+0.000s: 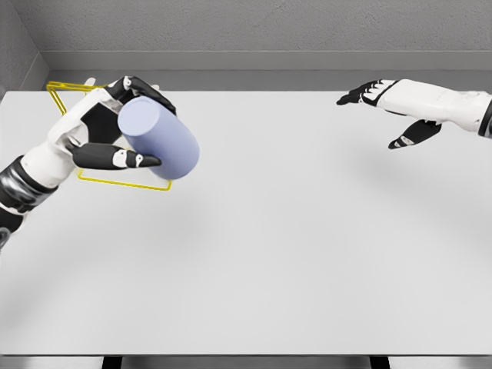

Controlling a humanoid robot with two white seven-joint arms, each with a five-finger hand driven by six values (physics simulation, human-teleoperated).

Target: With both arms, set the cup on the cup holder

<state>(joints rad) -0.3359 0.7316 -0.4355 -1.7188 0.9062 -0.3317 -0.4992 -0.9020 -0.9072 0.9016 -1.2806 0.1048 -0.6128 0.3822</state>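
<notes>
Head view. The near edge of a plain white table (269, 292) fills the lower part of the frame, with dark gaps below its front rim. No brand, label or writing can be read on any surface.

At the left, the white left arm enters from the lower left edge, with a dark banded wrist. The left hand (108, 131) has its black fingers (127, 159) curled around a pale lavender cup (159, 138); the thumb lies along the lower side of the cup and the other fingers wrap over its top. The cup is tilted, its flat round end facing up and to the left, and it is held clear of the tabletop.

Behind and beneath the hand and cup lies a yellow wire-frame cup holder (123, 184), partly hidden by them; its far corner shows at the table's back left, its near edge below the cup.

At the upper right, the right hand (384, 108) hovers over the table with fingers spread and extended leftward, grasping nothing, well apart from the cup. A grey wall (254, 31) closes the background.
</notes>
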